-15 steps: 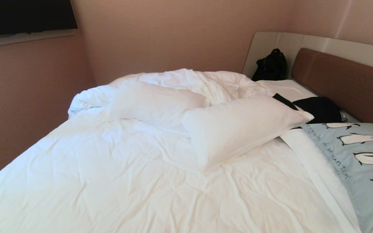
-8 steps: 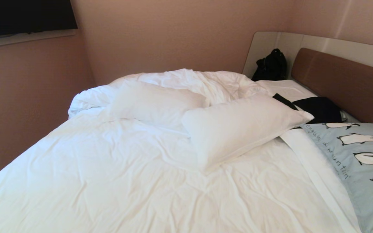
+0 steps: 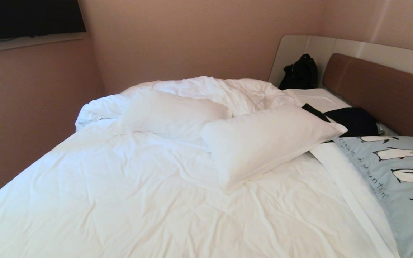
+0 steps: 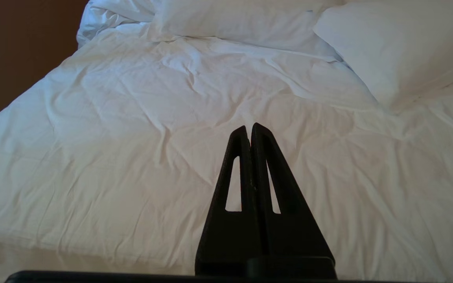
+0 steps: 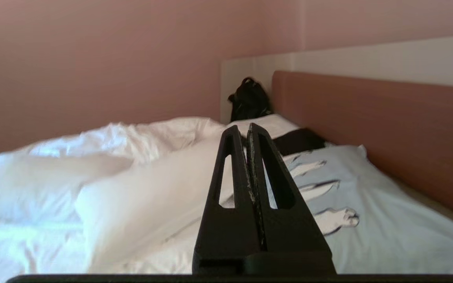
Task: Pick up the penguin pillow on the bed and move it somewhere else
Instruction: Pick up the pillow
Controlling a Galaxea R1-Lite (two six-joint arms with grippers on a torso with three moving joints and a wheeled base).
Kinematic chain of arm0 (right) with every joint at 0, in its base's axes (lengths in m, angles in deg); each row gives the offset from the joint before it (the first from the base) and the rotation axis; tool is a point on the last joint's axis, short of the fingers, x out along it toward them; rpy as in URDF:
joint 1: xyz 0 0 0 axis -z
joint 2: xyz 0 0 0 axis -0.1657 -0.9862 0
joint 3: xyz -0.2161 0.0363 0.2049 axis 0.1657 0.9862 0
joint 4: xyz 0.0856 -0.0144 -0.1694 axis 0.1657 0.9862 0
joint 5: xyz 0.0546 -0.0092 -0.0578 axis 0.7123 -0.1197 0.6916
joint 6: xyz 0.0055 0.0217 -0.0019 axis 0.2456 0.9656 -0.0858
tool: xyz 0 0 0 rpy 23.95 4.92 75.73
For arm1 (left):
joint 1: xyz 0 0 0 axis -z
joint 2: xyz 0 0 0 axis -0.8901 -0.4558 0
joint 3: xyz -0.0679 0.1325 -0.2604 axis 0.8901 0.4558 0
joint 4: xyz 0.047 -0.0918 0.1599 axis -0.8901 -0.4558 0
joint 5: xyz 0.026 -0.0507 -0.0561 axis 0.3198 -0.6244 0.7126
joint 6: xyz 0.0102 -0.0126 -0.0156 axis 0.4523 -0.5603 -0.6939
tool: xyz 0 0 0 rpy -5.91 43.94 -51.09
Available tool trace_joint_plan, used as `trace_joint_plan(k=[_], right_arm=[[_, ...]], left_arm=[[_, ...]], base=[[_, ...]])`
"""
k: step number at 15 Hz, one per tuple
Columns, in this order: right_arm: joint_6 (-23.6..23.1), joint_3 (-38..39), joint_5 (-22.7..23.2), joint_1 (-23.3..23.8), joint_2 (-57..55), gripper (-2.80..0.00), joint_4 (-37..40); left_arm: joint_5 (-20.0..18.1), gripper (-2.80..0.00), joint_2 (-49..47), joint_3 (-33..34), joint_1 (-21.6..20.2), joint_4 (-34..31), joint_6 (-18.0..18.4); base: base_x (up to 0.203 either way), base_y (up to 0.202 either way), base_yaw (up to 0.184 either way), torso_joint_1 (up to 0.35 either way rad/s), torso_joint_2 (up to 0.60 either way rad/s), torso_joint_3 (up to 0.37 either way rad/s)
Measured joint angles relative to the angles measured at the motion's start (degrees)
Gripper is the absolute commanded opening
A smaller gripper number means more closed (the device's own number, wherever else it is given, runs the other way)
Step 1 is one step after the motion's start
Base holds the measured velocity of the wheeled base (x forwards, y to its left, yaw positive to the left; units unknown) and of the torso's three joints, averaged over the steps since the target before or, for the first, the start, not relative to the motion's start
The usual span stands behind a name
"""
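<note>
Setting: a double bed (image 3: pixel 127 200) with wrinkled white sheets is seen from the robot's head, set into a corner of pink-beige walls.
Penguin pillow: the pale-blue penguin pillow (image 3: pixel 403 186) is laid flat at the right edge of the bed, just beside the brown headboard (image 3: pixel 382 89); it is cut off by the picture's edge.
Near white pillow: a plain white pillow (image 3: pixel 264 141) is placed at the bed's middle, its right corner touching the penguin pillow's top corner.
Far white pillow: a second white pillow (image 3: pixel 170 114) is seen behind it, against a bunched duvet (image 3: pixel 228 91).
Dark items: a black garment (image 3: pixel 351 120) is spread just beyond the penguin pillow; a black bag (image 3: pixel 299 73) is propped in the far corner.
Left gripper: the left gripper (image 4: pixel 249 127) is held above bare sheet, fingers pressed together, nothing gripped.
Right gripper: the right gripper (image 5: pixel 243 127) is held low and level, aimed along the penguin pillow toward the bag; its fingers are closed tight and empty.
</note>
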Motion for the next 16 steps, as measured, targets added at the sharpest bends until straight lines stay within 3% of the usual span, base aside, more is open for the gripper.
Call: trace_joint_plan(k=[8, 16], right_arm=[[0.1, 13.1, 6.3, 0.0, 2.6, -2.80, -0.9], [-1.2, 21.3, 12.7, 0.0, 2.7, -2.80, -0.3]], left_arm=[[0.0, -2.80, 0.0, 0.0, 0.0, 0.0, 0.0], [0.0, -2.80, 0.0, 0.0, 0.0, 0.0, 0.0]], base=[[0.000, 0.000, 0.000, 0.000, 0.00, 0.000], [0.000, 0.000, 0.000, 0.000, 0.00, 0.000]])
